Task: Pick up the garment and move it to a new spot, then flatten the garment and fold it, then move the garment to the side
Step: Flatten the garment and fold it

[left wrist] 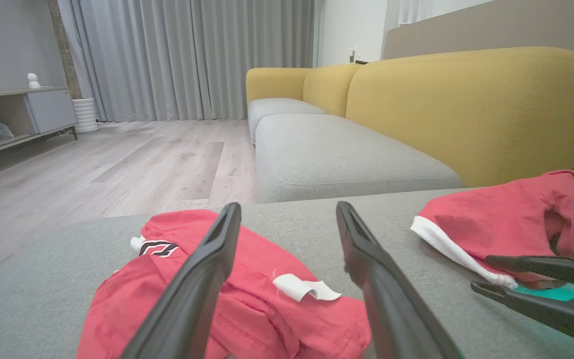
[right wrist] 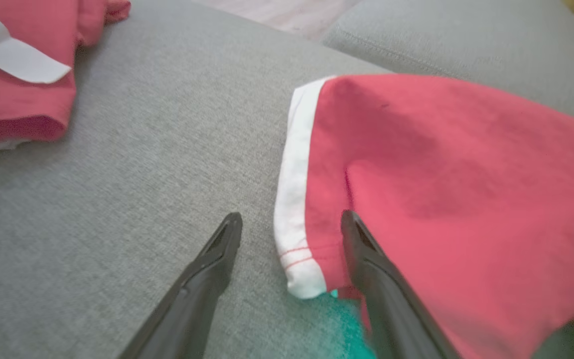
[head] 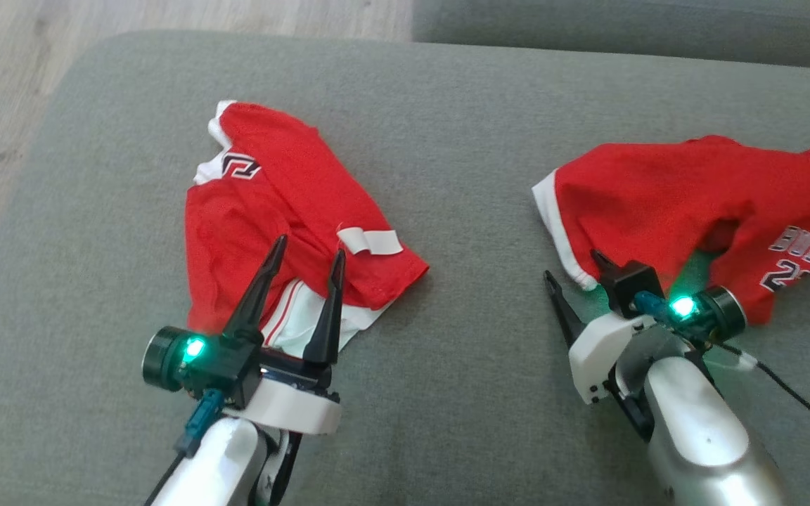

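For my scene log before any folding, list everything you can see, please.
left garment: one, red with white trim, crumpled on the cushion's left
label: one, white, on the left garment
right garment: one, red with white hem, on the cushion's right
cushion: one, grey, under both garments
sofa: one, yellow back and grey seats, beyond the cushion
floor: pale wood, beside the sofa
curtains: grey, far wall
shelf unit: one, pale, far left
left gripper: one, dark fingers, open, over the left garment
right gripper: one, dark fingers, open, at the right garment's hem
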